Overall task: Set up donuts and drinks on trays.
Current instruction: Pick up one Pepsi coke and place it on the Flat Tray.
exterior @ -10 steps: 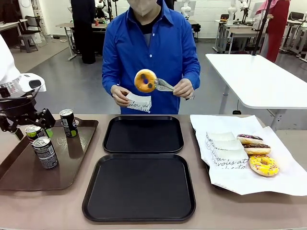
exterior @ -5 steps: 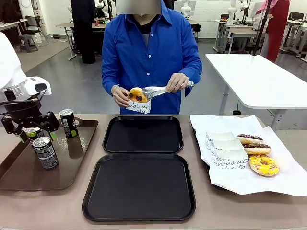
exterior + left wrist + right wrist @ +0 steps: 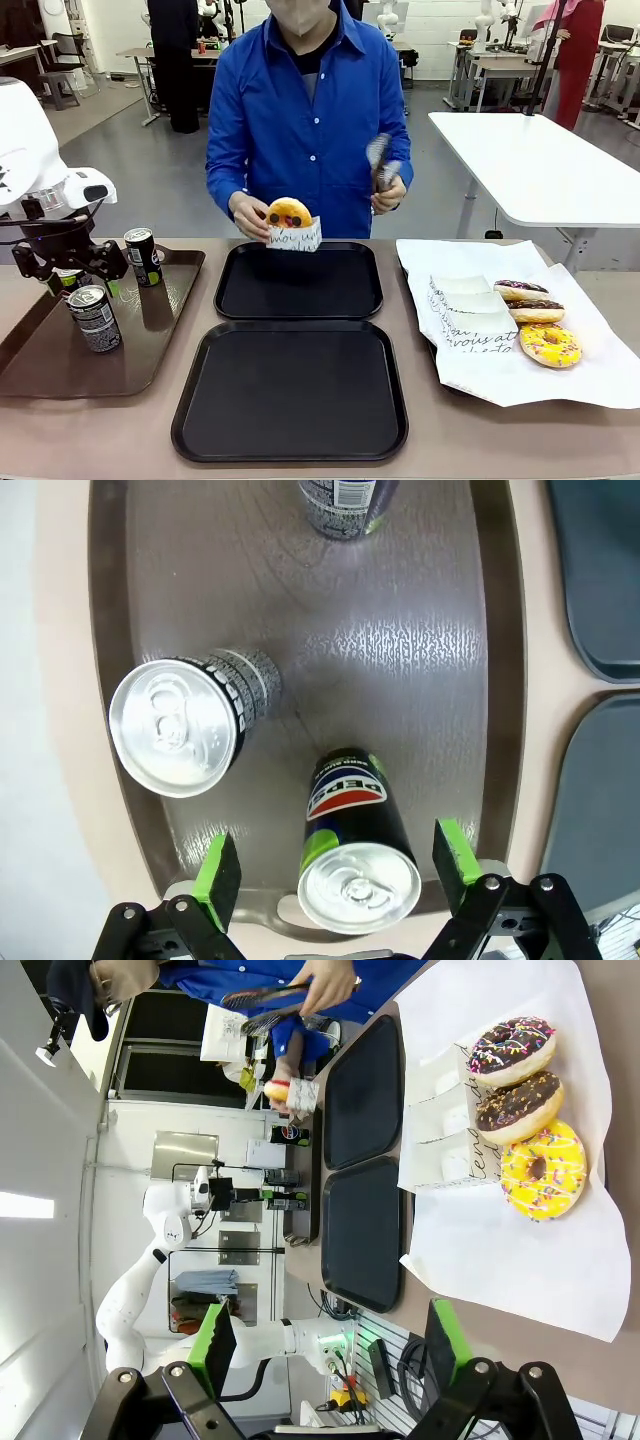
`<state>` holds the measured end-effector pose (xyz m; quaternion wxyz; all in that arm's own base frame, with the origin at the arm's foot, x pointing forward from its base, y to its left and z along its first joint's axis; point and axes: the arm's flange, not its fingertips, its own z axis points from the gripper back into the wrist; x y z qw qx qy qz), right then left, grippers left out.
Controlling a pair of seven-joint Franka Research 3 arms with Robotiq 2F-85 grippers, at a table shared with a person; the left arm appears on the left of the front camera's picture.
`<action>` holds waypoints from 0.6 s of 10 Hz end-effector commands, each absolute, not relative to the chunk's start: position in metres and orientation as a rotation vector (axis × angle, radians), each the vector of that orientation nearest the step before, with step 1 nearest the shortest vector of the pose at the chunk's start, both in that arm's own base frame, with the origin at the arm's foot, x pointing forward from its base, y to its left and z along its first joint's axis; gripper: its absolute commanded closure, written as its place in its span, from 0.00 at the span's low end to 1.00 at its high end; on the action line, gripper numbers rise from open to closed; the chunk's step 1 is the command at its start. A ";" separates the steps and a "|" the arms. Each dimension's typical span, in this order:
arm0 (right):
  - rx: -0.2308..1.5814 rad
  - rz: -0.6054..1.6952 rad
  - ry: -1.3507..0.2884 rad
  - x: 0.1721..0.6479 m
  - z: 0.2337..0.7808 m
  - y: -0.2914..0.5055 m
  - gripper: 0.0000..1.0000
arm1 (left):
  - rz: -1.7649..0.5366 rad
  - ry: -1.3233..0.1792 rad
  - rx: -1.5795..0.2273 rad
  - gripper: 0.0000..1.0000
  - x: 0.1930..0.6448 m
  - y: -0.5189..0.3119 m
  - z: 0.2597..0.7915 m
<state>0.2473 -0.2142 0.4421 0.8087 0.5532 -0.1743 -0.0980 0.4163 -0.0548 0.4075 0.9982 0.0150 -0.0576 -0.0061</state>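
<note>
The left gripper is hanging over the brown tray with its green pads spread wide. A dark can is standing right between the pads. I cannot tell if they are touching it. A second can is standing just beside the gripper, outside one pad. A third can is standing farther ahead of the gripper on the same tray. All three cans are standing up, and the two near ones are showing shiny silver tops.

The right gripper is spread wide too, with nothing between its pads. Ahead of it, a white paper sheet is lying on the surface. Three donuts are lying in a row on the sheet: a chocolate donut with sprinkles, another chocolate donut and a yellow donut with sprinkles. White paper sleeves are lying just beside them.

The far black tray and the near black tray are lying between the two grippers, showing bare black floors.

A person's hand is holding an orange donut in a white sleeve with black writing over the far tray's far edge, well apart from both grippers. The other hand is holding tongs.
</note>
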 end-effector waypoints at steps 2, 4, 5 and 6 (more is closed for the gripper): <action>1.205 -0.197 -0.396 0.249 0.442 -0.215 0.00 | -0.034 -0.105 0.038 0.00 0.422 -0.059 0.393; 1.205 -0.197 -0.396 0.249 0.442 -0.215 0.00 | 0.006 -0.077 0.042 0.00 0.421 -0.056 0.387; 1.205 -0.197 -0.396 0.249 0.442 -0.215 0.00 | 0.025 -0.069 0.042 0.00 0.420 -0.053 0.383; 1.205 -0.197 -0.396 0.249 0.442 -0.215 0.00 | 0.028 -0.069 0.039 0.00 0.420 -0.053 0.382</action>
